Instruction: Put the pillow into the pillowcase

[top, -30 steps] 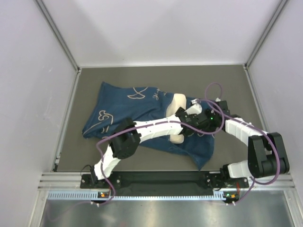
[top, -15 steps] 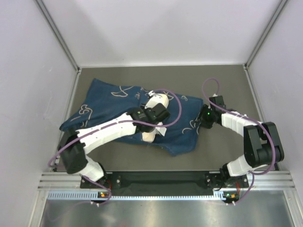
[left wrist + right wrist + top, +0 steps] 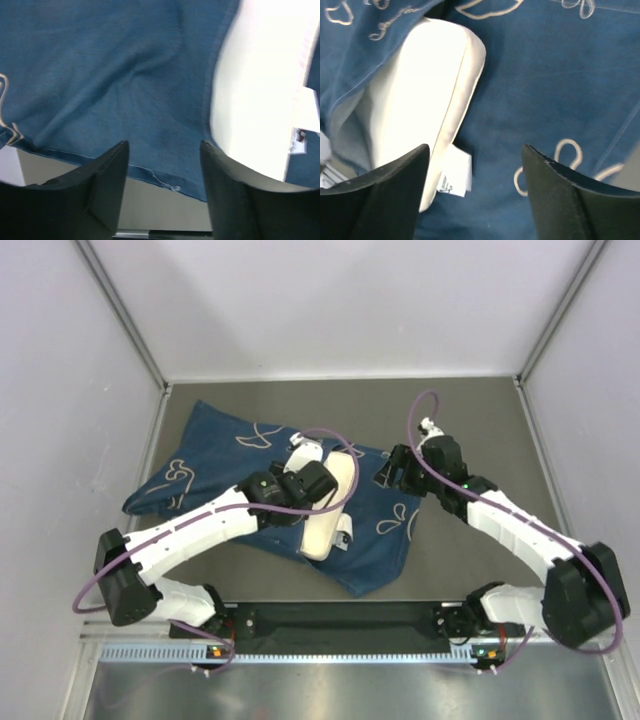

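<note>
Though its jaws are spread with nothing between them, the right gripper (image 3: 475, 150) hovers over the pillowcase. Only its wrist view shows the pillow's upper-left end tucked under a fold of the pillowcase (image 3: 545, 90), with the white tag (image 3: 455, 176) at the lower end. Likewise released, the left gripper (image 3: 164, 150) hangs above the pillowcase hem and the bare surface (image 3: 165, 205). At mid-frame in the top view, the left arm (image 3: 210, 525) hides part of the pillow's left side. Glare washes the pillow white in both wrist views.

pillow (image 3: 435, 90) part-hidden by pillowcase (image 3: 545, 90), tag (image 3: 455, 175) illegible
</note>
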Robot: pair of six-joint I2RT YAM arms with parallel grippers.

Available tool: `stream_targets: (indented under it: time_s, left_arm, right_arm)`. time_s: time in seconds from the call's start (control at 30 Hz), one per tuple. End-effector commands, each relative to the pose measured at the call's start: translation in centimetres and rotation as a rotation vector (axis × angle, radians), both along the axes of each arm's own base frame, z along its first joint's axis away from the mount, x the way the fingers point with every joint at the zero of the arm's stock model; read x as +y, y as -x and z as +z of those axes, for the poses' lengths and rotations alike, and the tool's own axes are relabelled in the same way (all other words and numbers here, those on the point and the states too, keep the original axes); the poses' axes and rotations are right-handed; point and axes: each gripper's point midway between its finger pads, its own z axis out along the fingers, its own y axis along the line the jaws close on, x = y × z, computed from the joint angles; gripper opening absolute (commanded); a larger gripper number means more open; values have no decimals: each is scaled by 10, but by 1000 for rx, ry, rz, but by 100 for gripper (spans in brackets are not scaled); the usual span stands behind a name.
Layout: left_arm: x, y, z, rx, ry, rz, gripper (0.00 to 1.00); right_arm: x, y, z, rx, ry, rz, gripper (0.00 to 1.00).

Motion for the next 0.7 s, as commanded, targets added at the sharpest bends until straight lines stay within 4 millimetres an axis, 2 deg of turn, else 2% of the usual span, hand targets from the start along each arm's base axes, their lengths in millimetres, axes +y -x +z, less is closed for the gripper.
stream_targets:
  time_s: [0.0,0.03,0.1,0.17,0.2,0.23,0.33,0.37,0.47,0.53,0.67]
  left_arm:
    - [-15,20,4,-6,40,-31,68]
    - [-21,23,9,-18,52,-40,73]
    - [-29,33,11,-27,38,-51,76]
    - [-34,41,17,-30,32,-66,80]
    - [-37,43,18,-32,43,-59,81]
    - [-37,45,19,-38,50,-60,81]
    - [-41,55,18,-34,87,-73,82]
    - [-41,59,19,-36,104,-80,82]
    - [-39,67,17,-35,136,-72,82]
    - [-37,71,14,-29,148,-70,82]
    - [-36,79,12,-21,169,-69,82]
  right_arm:
    - [28,-4,-17,62,-68,45,72]
    - [37,-7,-14,46,-90,60,74]
    - [45,-6,-23,85,-110,75,80]
    - [61,-11,-14,32,-166,113,94]
    - [68,-6,-18,45,-193,140,99]
    - [78,-7,-9,-3,-232,167,100]
    - [89,0,-17,11,-251,181,100]
    - [94,-2,-14,-7,-271,186,100]
    - [109,2,-33,43,-279,190,100]
    - [121,4,-37,58,-273,191,100]
    - [135,4,-58,107,-229,165,100]
